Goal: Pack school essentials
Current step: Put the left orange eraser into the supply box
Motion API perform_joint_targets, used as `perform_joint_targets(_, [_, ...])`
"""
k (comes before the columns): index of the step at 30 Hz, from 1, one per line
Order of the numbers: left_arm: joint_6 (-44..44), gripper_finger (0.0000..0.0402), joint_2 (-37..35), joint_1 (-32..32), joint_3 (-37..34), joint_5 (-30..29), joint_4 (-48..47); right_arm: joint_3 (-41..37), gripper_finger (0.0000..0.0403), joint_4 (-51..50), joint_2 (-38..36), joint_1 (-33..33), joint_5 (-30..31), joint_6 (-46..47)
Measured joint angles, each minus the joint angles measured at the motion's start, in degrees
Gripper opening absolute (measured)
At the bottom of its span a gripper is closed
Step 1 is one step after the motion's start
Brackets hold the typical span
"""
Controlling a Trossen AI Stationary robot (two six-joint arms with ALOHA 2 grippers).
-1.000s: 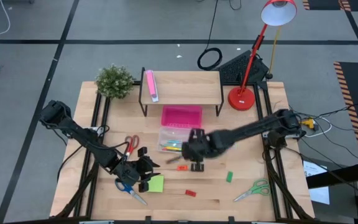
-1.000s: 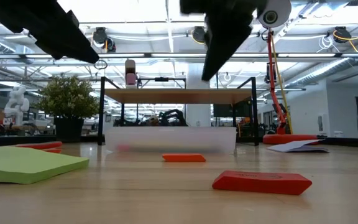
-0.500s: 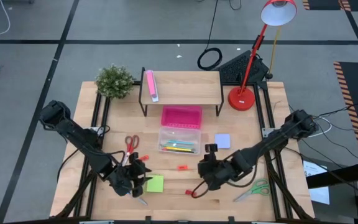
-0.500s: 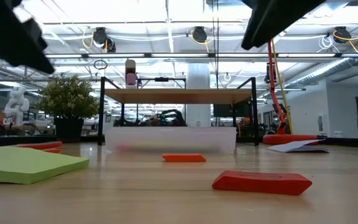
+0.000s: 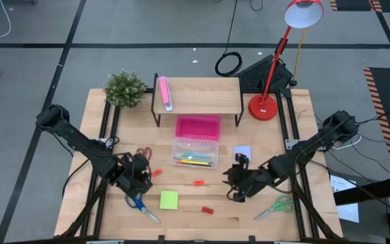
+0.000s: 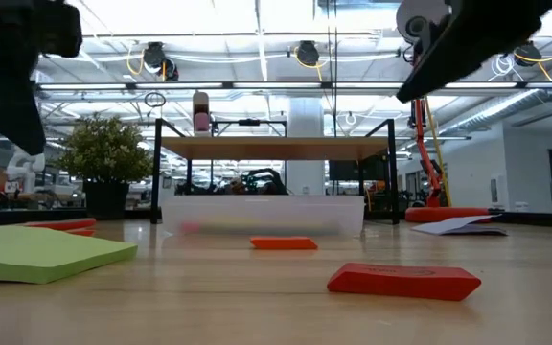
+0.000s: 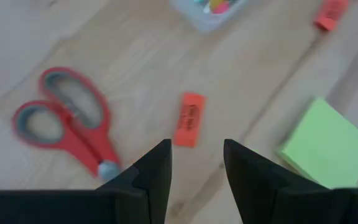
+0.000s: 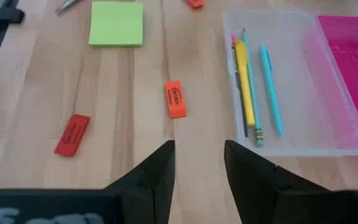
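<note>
Fingers apart and empty, the left gripper [image 7: 196, 163] hangs over the table [image 5: 263, 142] at about eight o'clock from the clear plastic box [image 5: 195, 152], with an orange eraser [image 7: 189, 119] lying on the wood just ahead of its fingertips and the red-handled scissors [image 7: 67, 127] beside it. The lime-green note pad [image 5: 169, 199] lies at about four o'clock from that gripper, the blue-handled scissors [image 5: 141, 207] close below it. The right gripper [image 8: 199, 163], its fingers also apart and holding nothing, hovers at about four o'clock from the box, facing a second orange eraser [image 8: 175, 99] and a red eraser [image 8: 72, 134] on the table. The box holds a yellow pencil [image 8: 246, 87] and a blue pen [image 8: 270, 88], with the pink tray [image 5: 198, 127] touching it at twelve o'clock. The pale-blue note pad [image 5: 242, 152] lies at three o'clock from the box, the green-handled scissors [image 5: 276, 206] near the table's five o'clock corner.
</note>
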Motion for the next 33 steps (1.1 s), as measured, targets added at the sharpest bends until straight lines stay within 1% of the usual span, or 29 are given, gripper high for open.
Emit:
perform_joint_targets(2, [1.2, 0.0147, -0.6, 0.9, 0.0, 0.7, 0.3, -3.4, 0.013, 5.3, -1.4, 0.0, 0.1, -0.1])
perform_joint_targets(4, [5.0, 0.0147, -0.8, 0.8, 0.0, 0.6, 3.8, -6.4, 0.013, 9.4, -2.5, 0.0, 0.0, -1.3])
perform_joint_targets(7, [10.6, 0.0147, 0.7, 0.6, 0.0, 1.1, 8.8, -9.2, 0.013, 12.9, -4.2, -0.5, 0.0, -4.7])
perform_joint_targets(12, [15.4, 0.0149, 4.0, 0.4, 0.0, 1.5, 12.3, -11.4, 0.013, 14.2, -7.0, -2.1, 0.0, -8.2])
perform_joint_targets(16, [19.5, 0.0172, 8.0, 0.1, 0.0, 0.3, 12.3, -11.4, 0.013, 14.0, -9.3, -2.8, -0.1, -12.8])
perform_joint_targets(20, [19.4, 0.0211, 11.0, 0.1, 0.0, -0.8, 12.6, -11.4, 0.013, 13.7, -11.9, -2.7, -0.1, -16.9])
perform_joint_targets(23, [18.6, 0.0227, 12.2, 0.1, 0.0, -2.2, 12.9, -11.4, 0.013, 12.6, -13.8, -2.7, -0.1, -18.1])
perform_joint_targets(29, [17.8, 0.0221, 12.6, 0.1, 0.0, -4.3, 12.8, -11.4, 0.013, 10.1, -15.4, -2.7, -0.1, -18.5])
perform_joint_targets(33, [16.6, 0.0211, 12.6, 0.1, 0.0, -4.2, 12.6, -11.4, 0.013, 9.6, -15.5, -2.7, 0.1, -20.9])
